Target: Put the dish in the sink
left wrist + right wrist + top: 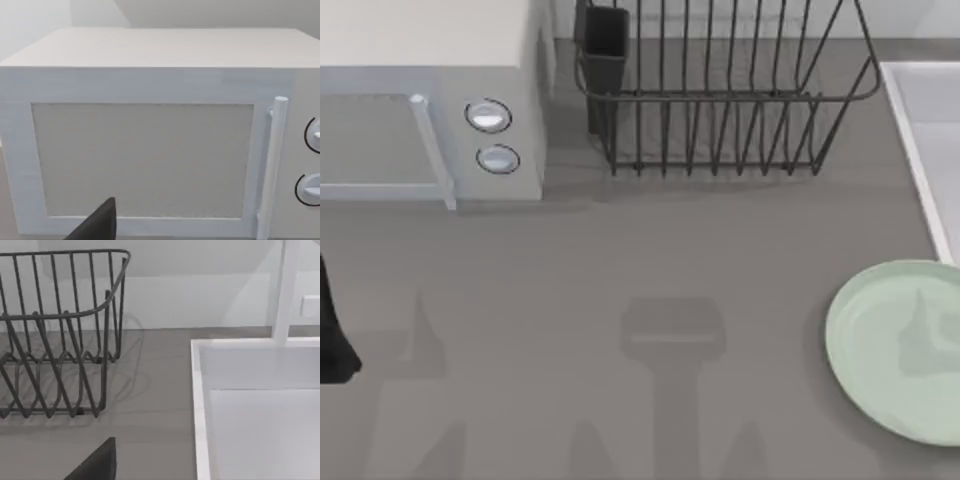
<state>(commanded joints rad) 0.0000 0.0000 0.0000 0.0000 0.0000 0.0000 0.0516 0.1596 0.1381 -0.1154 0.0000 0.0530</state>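
Observation:
The dish (905, 345) is a pale mint-green round plate lying flat on the grey counter at the right, partly cut off by the top view's edge. The sink (928, 140) is a pale rectangular basin at the right edge, just behind the dish; its raised rim (201, 405) and white inside also show in the right wrist view. A dark part of my left arm (334, 335) sits at the far left edge of the table. A dark piece of my left gripper (98, 224) faces the microwave. A dark piece of my right gripper (98, 462) points toward the sink and rack.
A white microwave (430, 110) with two knobs stands at the back left, door shut. A dark wire dish rack (720, 90) stands at the back middle, next to the sink. A white faucet post (286, 290) rises behind the sink.

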